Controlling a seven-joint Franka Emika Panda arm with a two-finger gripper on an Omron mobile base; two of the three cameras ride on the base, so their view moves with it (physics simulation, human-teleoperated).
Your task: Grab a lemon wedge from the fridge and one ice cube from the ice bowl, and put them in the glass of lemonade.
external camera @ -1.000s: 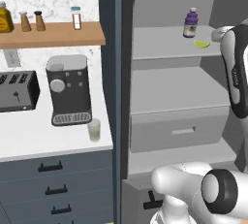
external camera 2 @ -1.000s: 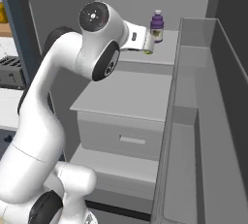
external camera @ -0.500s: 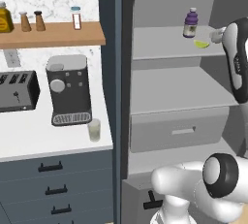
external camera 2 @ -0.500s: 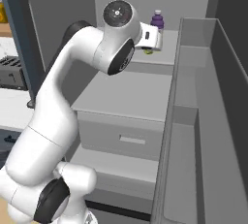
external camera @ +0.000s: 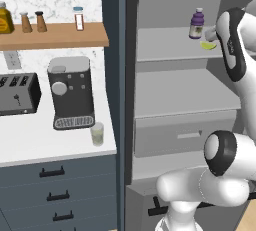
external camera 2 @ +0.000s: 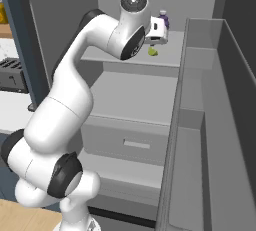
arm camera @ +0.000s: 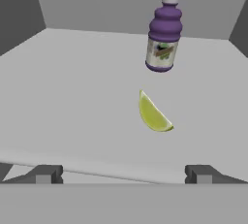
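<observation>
The fridge (external camera: pixel 170 90) stands open. On its upper shelf (arm camera: pixel 72 97) lies the lemon wedge (arm camera: pixel 154 113) (external camera: pixel 208 45) (external camera 2: pixel 153 51), small and yellow-green. My gripper (arm camera: pixel 123 174) (external camera 2: pixel 156 38) hangs open at the shelf's front edge, just short of the wedge, with nothing between its fingers. The glass of lemonade (external camera: pixel 97 134) stands on the white counter in front of the coffee machine. The ice bowl and ice cube are out of view.
A purple bottle (arm camera: pixel 164 34) (external camera: pixel 197 23) stands upright just behind the wedge. The open fridge door with its bins (external camera 2: pixel 210 125) is close on the right. A coffee machine (external camera: pixel 72 92), a toaster (external camera: pixel 17 92) and a wooden shelf of jars (external camera: pixel 55 34) are at left.
The arm has reached further up and into the fridge, bringing the hand closer to the wedge on the upper shelf. The gripper has stayed open.
</observation>
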